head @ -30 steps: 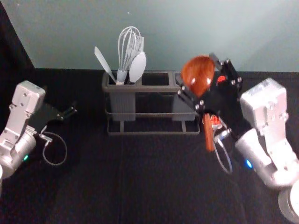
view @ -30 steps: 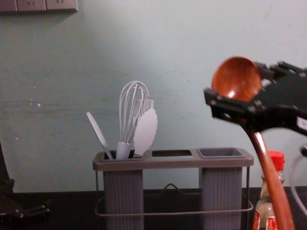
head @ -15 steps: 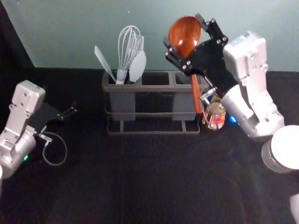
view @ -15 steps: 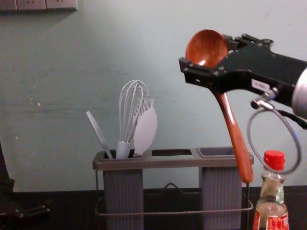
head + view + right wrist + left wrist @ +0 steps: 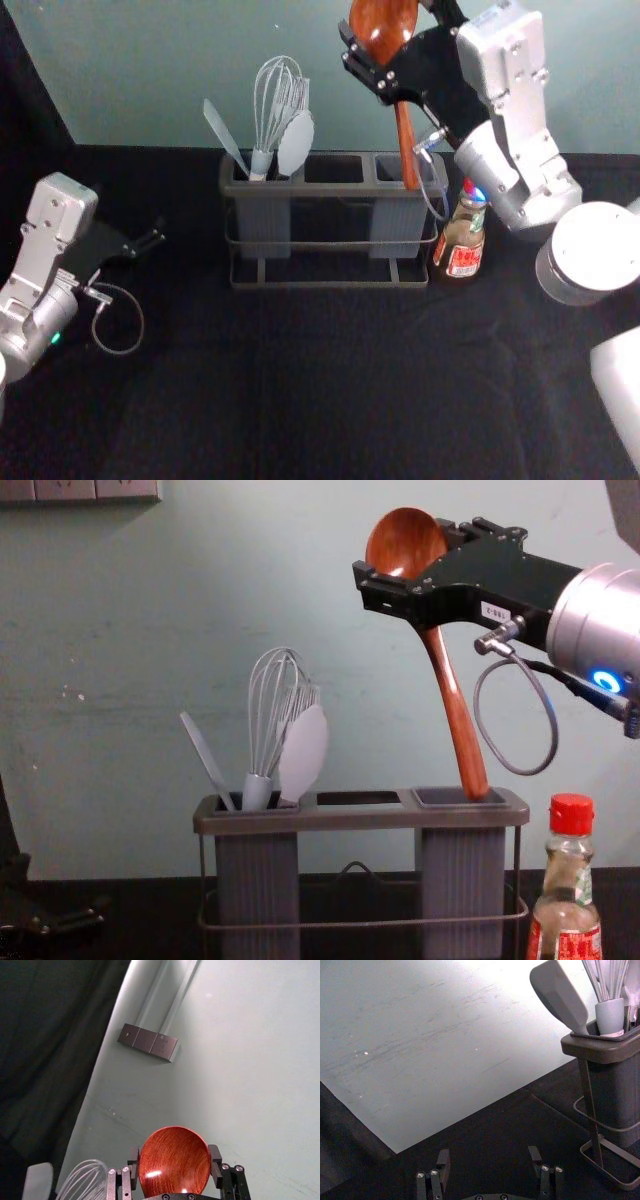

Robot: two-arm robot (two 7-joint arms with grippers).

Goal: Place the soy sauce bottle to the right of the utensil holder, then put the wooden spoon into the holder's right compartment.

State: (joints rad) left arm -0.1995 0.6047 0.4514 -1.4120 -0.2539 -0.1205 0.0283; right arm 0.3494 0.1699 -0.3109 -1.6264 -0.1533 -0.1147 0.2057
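Above holder (image 5: 360, 821), right gripper (image 5: 403, 550), marked "188-2" perhaps, clasps spoon (image 5: 453, 710).

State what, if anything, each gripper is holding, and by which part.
Above the right compartment, the right gripper holds the wooden spoon by its bowl. The open left gripper, left of the holder, holds nothing.

Right of the utensil holder (image 5: 365, 822), the chest view cuts off the soy sauce bottle (image 5: 566, 910) low down; above the holder, the head view crops the wooden spoon (image 5: 380, 28). Inside, the whisk's (image 5: 258, 790) foot is hidden.
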